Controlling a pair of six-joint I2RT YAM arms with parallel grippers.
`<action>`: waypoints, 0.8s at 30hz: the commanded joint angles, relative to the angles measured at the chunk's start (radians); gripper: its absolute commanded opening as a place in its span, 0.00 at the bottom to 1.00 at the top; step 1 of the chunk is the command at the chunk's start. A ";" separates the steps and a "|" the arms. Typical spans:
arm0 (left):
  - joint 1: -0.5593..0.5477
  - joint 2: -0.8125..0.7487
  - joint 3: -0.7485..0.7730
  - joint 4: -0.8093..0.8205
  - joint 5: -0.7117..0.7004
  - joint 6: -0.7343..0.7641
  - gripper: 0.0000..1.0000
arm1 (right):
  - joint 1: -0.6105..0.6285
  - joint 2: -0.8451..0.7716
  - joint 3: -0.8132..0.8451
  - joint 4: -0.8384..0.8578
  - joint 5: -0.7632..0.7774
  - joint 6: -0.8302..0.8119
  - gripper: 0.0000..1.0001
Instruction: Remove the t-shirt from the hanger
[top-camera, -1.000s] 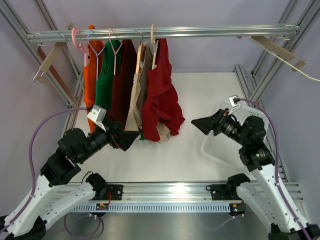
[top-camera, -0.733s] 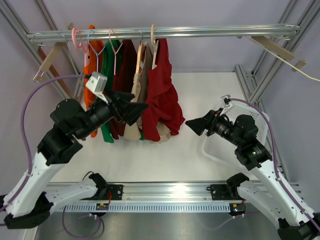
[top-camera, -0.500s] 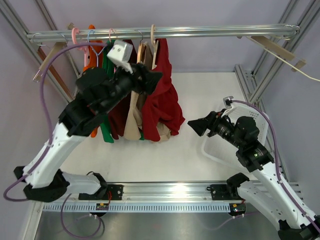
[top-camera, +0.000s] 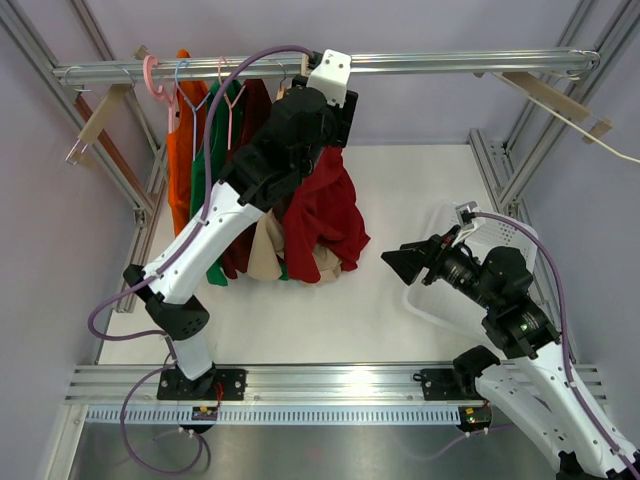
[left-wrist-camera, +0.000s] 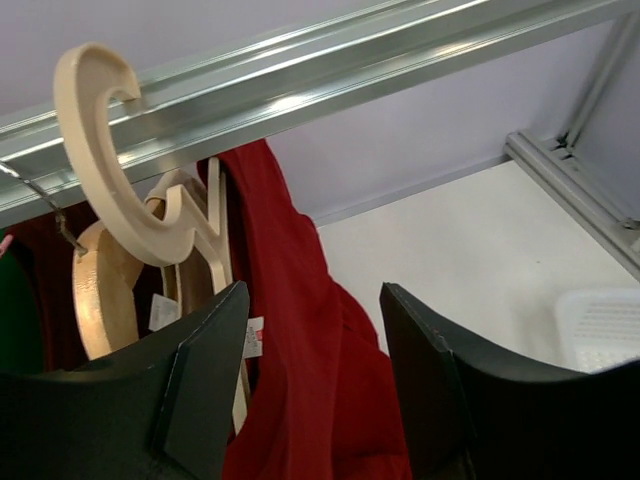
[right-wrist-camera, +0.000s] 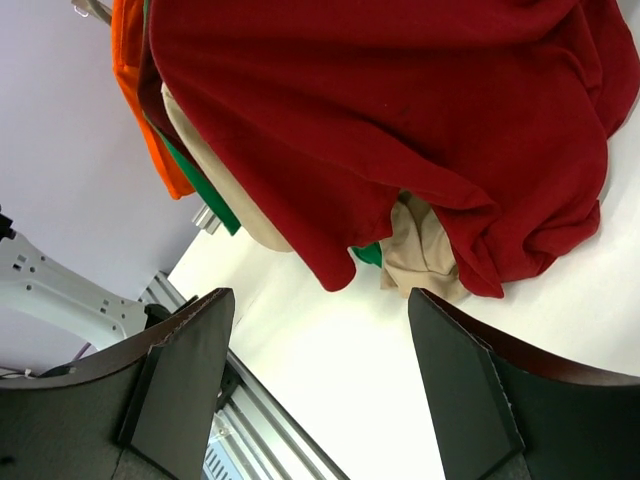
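Note:
A red t-shirt (top-camera: 325, 215) hangs on a cream hanger (top-camera: 305, 62) from the metal rail (top-camera: 450, 62). My left gripper (top-camera: 333, 128) is raised to the shirt's top just under the rail. It is open. In the left wrist view its jaws (left-wrist-camera: 312, 292) stand apart in front of the red cloth (left-wrist-camera: 300, 340), with the hanger's hook (left-wrist-camera: 110, 170) up to the left. My right gripper (top-camera: 395, 258) is open and empty, low and to the right of the shirt's hem. The right wrist view (right-wrist-camera: 320, 295) looks at the red shirt (right-wrist-camera: 400, 120) from the side.
Orange (top-camera: 180, 150), green (top-camera: 207, 170), maroon (top-camera: 250, 150) and beige (top-camera: 265, 245) garments hang left of the red shirt on the same rail. A white basket (top-camera: 512, 236) sits on the table at the right, behind my right arm. Frame posts run along both sides.
My left arm has swung up from low at the left of the clothes to the rail, at the red shirt's top. My right gripper has shifted only slightly.

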 joint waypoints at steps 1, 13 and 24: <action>0.007 -0.005 0.055 0.029 -0.098 0.047 0.60 | 0.016 -0.015 -0.008 -0.001 -0.039 -0.012 0.79; 0.110 -0.105 -0.109 0.024 0.011 -0.079 0.56 | 0.017 -0.006 -0.010 0.007 -0.062 -0.009 0.79; 0.173 -0.030 -0.043 -0.008 0.142 -0.102 0.54 | 0.019 0.014 -0.007 0.013 -0.067 -0.008 0.79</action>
